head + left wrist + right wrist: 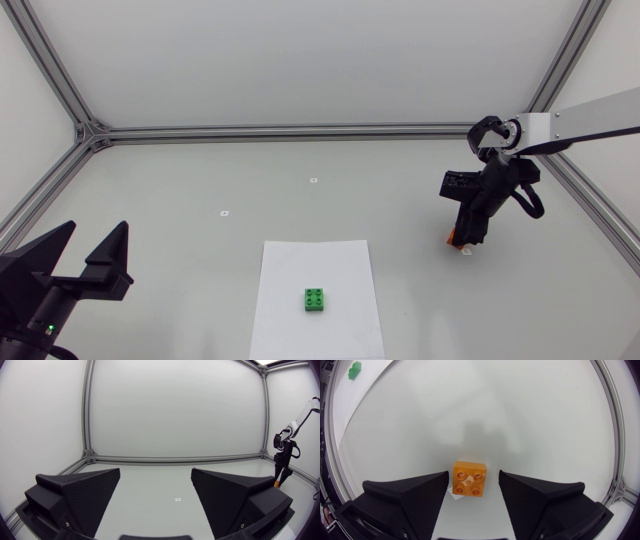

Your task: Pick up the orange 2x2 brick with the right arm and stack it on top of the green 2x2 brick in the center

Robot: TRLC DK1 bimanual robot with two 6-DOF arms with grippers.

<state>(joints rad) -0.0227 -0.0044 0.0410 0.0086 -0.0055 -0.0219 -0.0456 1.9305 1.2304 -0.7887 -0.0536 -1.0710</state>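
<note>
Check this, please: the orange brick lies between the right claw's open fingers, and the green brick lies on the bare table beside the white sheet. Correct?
One error: the head view shows the green brick lying on the white sheet, not beside it. The orange brick does lie between the open fingers of the right claw.

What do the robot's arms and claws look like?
The left claw and right claw are matte black, each with two broad wedge-shaped fingers. The right arm is white with black joints and a black cable. A green light dots the left claw's base.

Bright, even light; fisheye-curved wrist edges.
</note>
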